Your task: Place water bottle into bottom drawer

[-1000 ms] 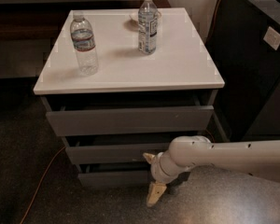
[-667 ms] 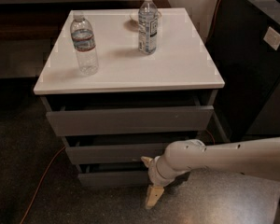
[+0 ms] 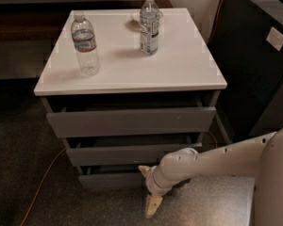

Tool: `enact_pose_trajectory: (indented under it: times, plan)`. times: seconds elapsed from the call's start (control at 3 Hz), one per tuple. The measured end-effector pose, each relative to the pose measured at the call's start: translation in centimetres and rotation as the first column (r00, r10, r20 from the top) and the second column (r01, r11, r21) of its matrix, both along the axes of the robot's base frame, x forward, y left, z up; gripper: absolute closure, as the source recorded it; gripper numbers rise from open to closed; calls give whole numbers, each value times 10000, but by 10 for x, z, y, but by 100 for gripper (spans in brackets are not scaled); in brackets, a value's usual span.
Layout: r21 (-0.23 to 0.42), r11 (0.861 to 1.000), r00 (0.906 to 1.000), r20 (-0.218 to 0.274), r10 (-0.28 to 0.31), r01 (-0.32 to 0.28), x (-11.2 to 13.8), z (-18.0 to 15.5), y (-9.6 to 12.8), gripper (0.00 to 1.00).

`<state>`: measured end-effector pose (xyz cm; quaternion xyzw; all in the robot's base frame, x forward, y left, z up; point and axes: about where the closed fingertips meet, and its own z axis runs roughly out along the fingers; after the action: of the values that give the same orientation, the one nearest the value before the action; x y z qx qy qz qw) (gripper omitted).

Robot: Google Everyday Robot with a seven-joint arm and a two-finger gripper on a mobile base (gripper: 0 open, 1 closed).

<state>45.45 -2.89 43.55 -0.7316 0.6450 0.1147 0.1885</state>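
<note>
While water bottle [image 3: 85, 46] stands untouched on cabinet top [image 3: 179, 65], left side, gripper [image 3: 149, 188] has dropped slightly lower at right end of bottom drawer [image 3: 113, 180] front. Fingers spread, empty. Judgement: drawer-opening step underway; bottle pickup not begun.

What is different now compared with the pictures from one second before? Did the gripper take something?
The gripper moved a little to the left and slightly down, in front of the bottom drawer. Its fingers are open and hold nothing, so nothing was taken or let go. The water bottle and the taller bottle stand where they were on the cabinet top. The bottom drawer did not move.
</note>
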Motion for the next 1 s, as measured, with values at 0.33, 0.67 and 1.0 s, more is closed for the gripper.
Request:
enact_pose_trajectory:
  times: [0.33, 0.67, 1.0]
  plan:
    - [-42, 9989, 9983, 365, 464, -463, -4, -9, 8, 0]
    - [27, 9990, 9984, 338, 448, -449, -5, -12, 8, 0]
    - [445, 9981, 9988, 280, 411, -423, -5, -29, 11, 0]
